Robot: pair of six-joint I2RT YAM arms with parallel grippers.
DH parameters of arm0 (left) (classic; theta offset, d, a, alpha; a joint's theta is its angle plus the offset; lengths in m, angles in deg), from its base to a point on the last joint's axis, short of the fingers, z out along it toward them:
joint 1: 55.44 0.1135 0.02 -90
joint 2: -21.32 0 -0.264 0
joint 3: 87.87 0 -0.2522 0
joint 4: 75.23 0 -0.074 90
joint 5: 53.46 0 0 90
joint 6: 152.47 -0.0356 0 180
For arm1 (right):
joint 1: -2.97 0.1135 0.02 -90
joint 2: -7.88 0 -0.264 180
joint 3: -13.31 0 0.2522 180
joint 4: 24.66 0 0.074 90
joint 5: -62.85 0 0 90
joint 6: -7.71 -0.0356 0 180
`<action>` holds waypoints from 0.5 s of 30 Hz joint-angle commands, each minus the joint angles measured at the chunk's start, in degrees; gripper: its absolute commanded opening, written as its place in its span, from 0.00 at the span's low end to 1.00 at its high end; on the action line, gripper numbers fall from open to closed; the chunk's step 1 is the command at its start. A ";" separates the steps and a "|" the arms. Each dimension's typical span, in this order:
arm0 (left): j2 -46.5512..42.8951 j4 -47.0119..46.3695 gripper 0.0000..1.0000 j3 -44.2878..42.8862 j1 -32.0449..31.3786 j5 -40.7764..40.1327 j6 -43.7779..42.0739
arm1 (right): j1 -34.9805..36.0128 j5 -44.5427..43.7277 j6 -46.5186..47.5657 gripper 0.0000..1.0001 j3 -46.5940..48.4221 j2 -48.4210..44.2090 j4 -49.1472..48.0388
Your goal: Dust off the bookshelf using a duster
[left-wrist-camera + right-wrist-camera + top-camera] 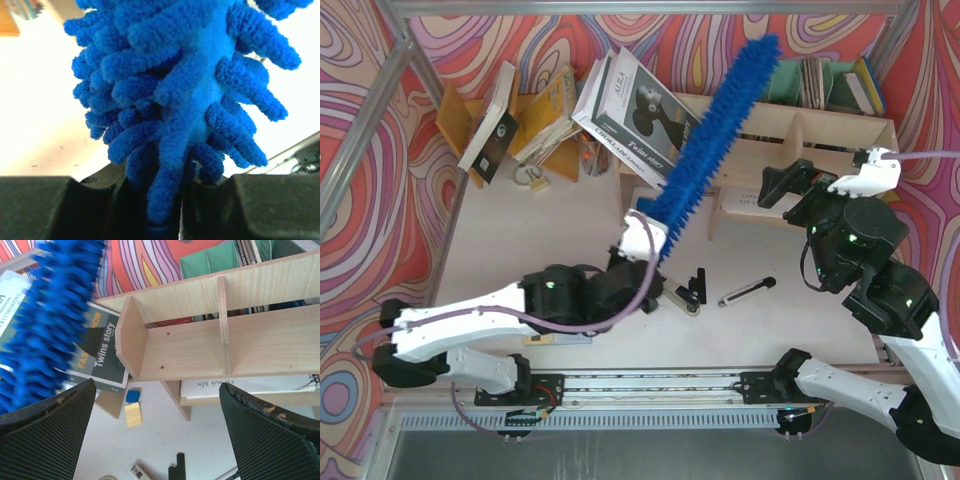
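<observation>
Top external: left fingers [35, 210] clamp the duster [720, 130], slanted across the bookshelf [830, 128]; right fingers [45, 440] spread wide.

Counted are: 1 duster [715, 140] | 1 bookshelf [190, 347] | 1 book rack [453, 116] | 1 green file holder [210, 261] | 1 utility knife [747, 291] | 1 blue block [132, 396] | 1 yellow pad [133, 414]

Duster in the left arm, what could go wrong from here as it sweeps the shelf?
The duster crosses a tilted book beside the bookshelf; a sweep might topple it. The open right fingers hover close before the bookshelf, so a wide swing could strike them.
</observation>
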 commanded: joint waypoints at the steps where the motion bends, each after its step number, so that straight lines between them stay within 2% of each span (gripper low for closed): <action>1: -7.36 -0.57 0.00 4.53 5.85 -2.20 -0.97 | 0.27 0.73 -0.21 0.99 -1.77 -1.23 -1.80; 9: -8.88 -2.17 0.00 6.64 12.39 0.63 -1.42 | 0.23 1.12 -1.92 0.99 -4.29 -1.52 -1.38; 15: -9.81 -6.65 0.00 8.58 18.61 5.03 -6.20 | 0.23 2.28 -3.81 0.99 -5.61 -0.88 -0.79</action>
